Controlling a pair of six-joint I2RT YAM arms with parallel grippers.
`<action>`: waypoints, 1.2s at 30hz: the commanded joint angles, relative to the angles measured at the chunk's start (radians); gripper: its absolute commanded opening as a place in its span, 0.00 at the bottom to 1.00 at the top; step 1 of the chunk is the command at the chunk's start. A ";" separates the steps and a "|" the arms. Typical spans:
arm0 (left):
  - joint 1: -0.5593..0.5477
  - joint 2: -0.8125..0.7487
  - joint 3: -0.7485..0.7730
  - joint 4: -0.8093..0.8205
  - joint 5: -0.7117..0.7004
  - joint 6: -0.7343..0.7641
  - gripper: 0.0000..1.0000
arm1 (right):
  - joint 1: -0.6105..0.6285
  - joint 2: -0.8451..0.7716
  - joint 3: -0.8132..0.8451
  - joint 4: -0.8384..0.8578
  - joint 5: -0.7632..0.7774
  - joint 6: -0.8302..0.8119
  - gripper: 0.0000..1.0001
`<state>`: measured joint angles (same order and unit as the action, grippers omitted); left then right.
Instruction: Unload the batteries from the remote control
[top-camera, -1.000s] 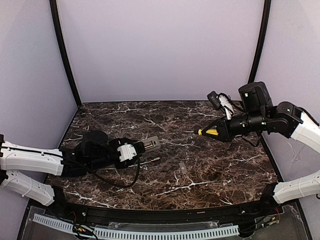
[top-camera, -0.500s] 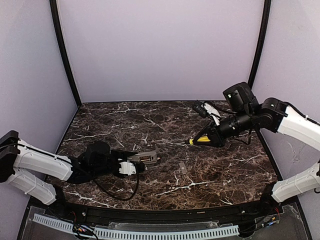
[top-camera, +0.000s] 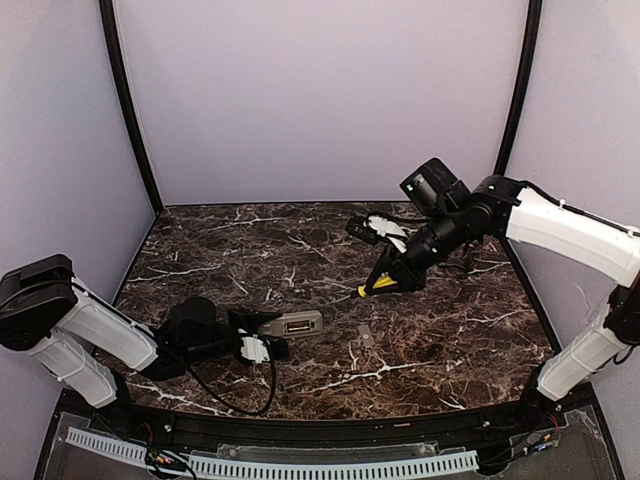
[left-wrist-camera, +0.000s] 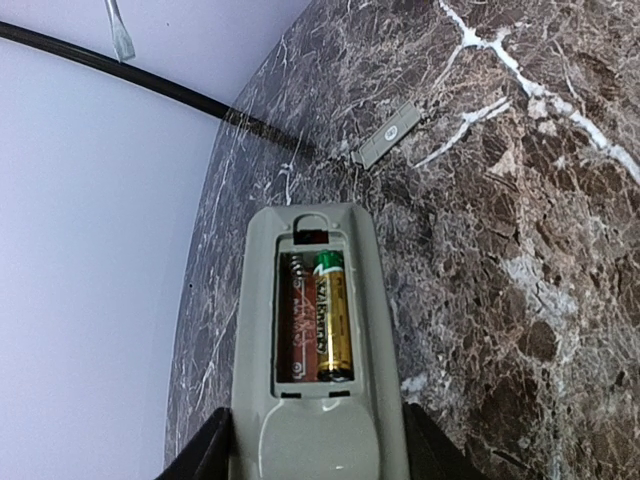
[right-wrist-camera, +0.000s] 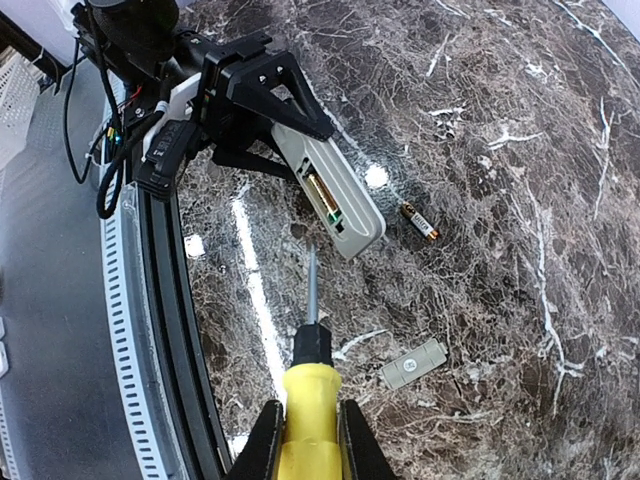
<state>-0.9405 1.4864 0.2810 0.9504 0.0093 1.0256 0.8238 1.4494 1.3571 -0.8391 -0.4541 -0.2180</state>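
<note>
The grey remote control (top-camera: 292, 325) lies level, just above the table, with its open battery bay facing up. My left gripper (top-camera: 256, 346) is shut on its near end. In the left wrist view the remote (left-wrist-camera: 318, 430) has one gold and green battery (left-wrist-camera: 333, 315) in the right slot, and the left slot (left-wrist-camera: 297, 320) is bare. My right gripper (top-camera: 396, 270) is shut on the yellow-handled screwdriver (top-camera: 376, 284), right of the remote. The blade (right-wrist-camera: 311, 285) points at the remote's far end (right-wrist-camera: 345, 215). A second battery (right-wrist-camera: 420, 222) lies loose on the table beside the remote.
The small flat grey cover (top-camera: 366, 337) lies on the marble right of the remote. It also shows in the right wrist view (right-wrist-camera: 413, 364) and the left wrist view (left-wrist-camera: 388, 135). A black cable (top-camera: 235, 390) loops near the table's front edge.
My right arm has swung left and down with the screwdriver, closer to the remote. My left arm has drawn the remote down and toward the near edge.
</note>
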 joint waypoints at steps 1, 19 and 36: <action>-0.002 0.016 -0.004 0.118 0.089 0.017 0.01 | 0.008 0.035 0.079 -0.052 -0.040 -0.091 0.00; -0.027 0.184 -0.026 0.321 0.070 0.113 0.00 | 0.179 0.291 0.273 -0.159 0.206 -0.180 0.00; -0.063 0.247 -0.029 0.366 0.020 0.172 0.00 | 0.257 0.385 0.341 -0.184 0.315 -0.124 0.00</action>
<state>-0.9958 1.7298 0.2653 1.2678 0.0399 1.1824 1.0649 1.8149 1.6714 -1.0050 -0.1699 -0.3683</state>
